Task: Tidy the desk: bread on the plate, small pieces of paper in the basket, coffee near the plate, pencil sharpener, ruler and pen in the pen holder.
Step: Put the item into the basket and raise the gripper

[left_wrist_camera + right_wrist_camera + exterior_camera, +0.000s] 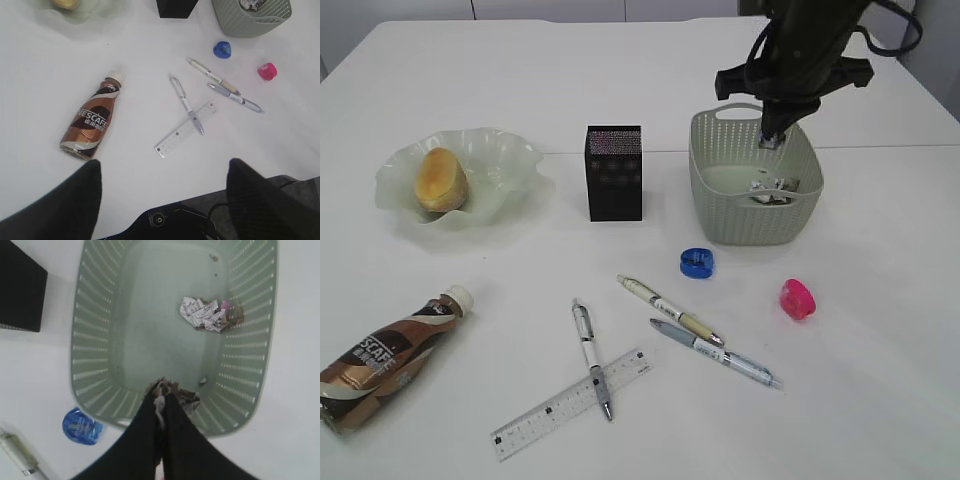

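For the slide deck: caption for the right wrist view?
Right gripper, shut on crumpled paper, above the basket that already holds several scraps.

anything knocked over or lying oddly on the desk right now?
Yes. The coffee lies on its side at the front left, far from the plate. One pen lies crossed over the ruler. Nothing looks spilled or damaged.

Office-like white desk, pens
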